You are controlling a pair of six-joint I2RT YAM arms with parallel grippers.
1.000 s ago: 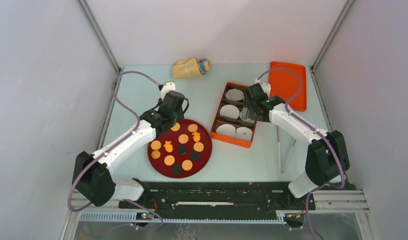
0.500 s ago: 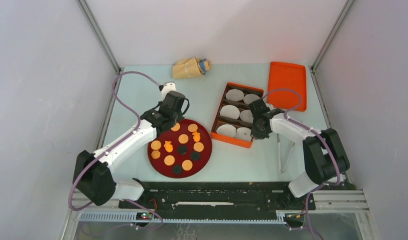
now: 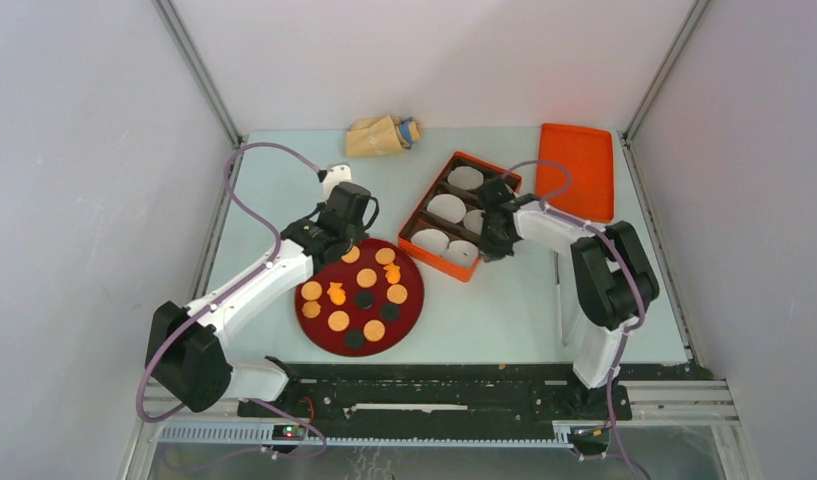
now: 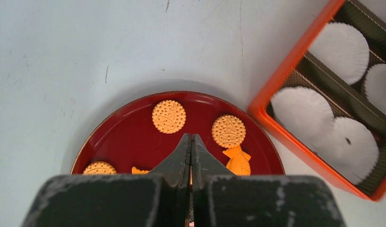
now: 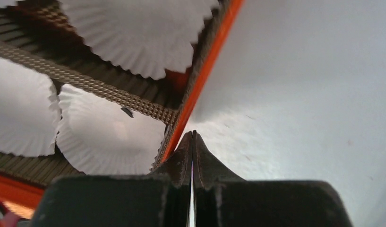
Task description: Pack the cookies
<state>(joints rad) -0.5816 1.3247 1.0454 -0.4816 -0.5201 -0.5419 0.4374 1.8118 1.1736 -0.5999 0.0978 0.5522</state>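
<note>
Cookies (image 3: 367, 277) lie on the plate (image 4: 117, 135). Left gripper (image 4: 191, 142), jaws together, hangs over its far side; right gripper (image 5: 193, 137) (also pinched together) sits right of the plate, at the box (image 4: 276, 80) rim.

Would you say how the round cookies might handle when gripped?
The round cookies look thin and flat, so probably light but awkward to pinch. Their dotted biscuit surface suggests they may crack under a hard squeeze.
</note>
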